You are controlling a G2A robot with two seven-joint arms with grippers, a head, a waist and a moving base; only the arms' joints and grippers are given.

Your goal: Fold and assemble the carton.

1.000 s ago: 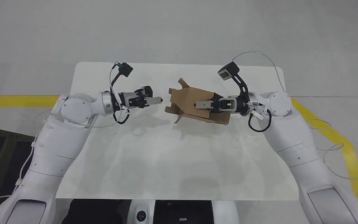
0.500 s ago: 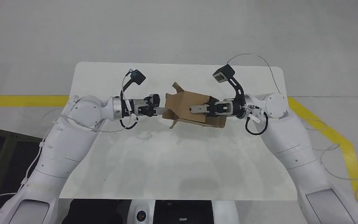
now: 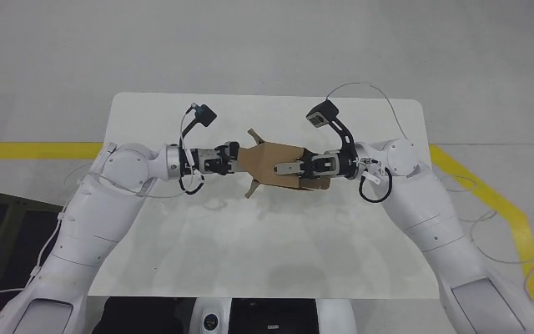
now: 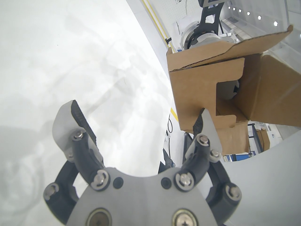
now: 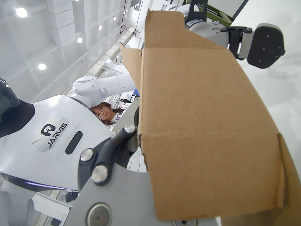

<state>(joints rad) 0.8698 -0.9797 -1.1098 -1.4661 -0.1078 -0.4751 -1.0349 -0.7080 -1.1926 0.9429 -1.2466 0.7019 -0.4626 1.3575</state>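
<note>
Carton (image 3: 265,156) sits in right gripper (image 3: 285,166); left gripper (image 4: 138,108) gapes.

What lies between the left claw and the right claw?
The carton lies between them: the top view shows the left claw at one end and the right claw gripping it from the other.

Off-task items only. White table (image 3: 167,113): rounded corners, matte top, with faint smudgy reflections across it in my left wrist view. Grey floor (image 3: 250,42) lay all around it. A yellow line (image 3: 42,150) on the floor met the table's left edge. Another stretch left the right edge and slanted toward the near side. My right wrist view looked up at a white ceiling (image 5: 58,36) with rows of round lights (image 5: 21,12), all lit.
</note>
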